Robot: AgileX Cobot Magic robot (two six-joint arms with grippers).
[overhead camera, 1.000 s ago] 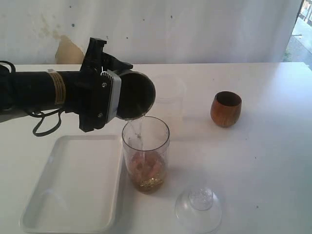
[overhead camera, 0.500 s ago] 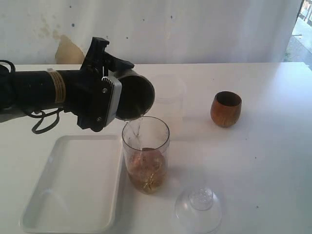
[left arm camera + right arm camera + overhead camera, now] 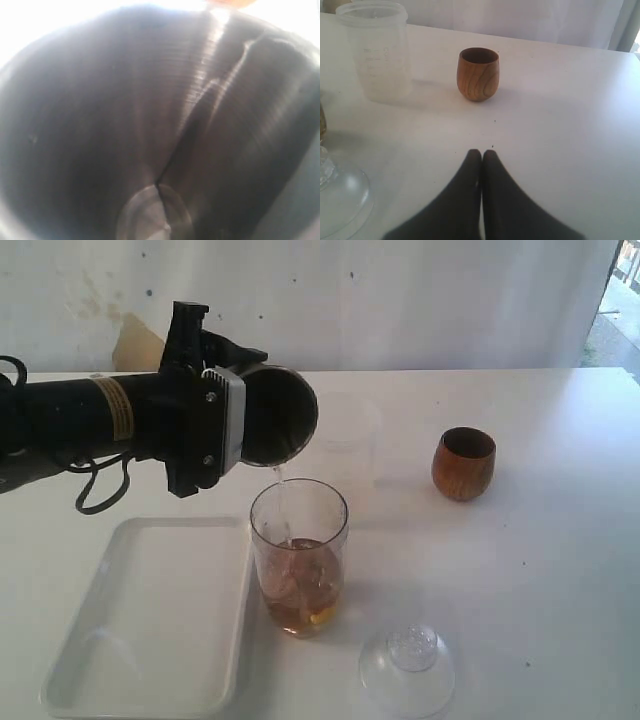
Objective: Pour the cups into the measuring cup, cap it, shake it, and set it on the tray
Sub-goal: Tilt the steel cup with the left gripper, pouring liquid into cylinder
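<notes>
While left gripper [image 3: 238, 416] holds tumbler [image 3: 286, 420], right gripper [image 3: 481, 155] closed, white table [image 3: 545, 575] meets stained wall [image 3: 400, 300].

White table [image 3: 560, 570]; stained white wall [image 3: 400, 300] behind; daylight right.

Left pincer [image 3: 256, 416] tilted (gripping); right pincer [image 3: 481, 155] closed.

frosted cup [image 3: 379, 52]: upright on table, printed scale marks | table [image 3: 560, 580]: white | wall [image 3: 420, 300]: white, brown stain
</notes>
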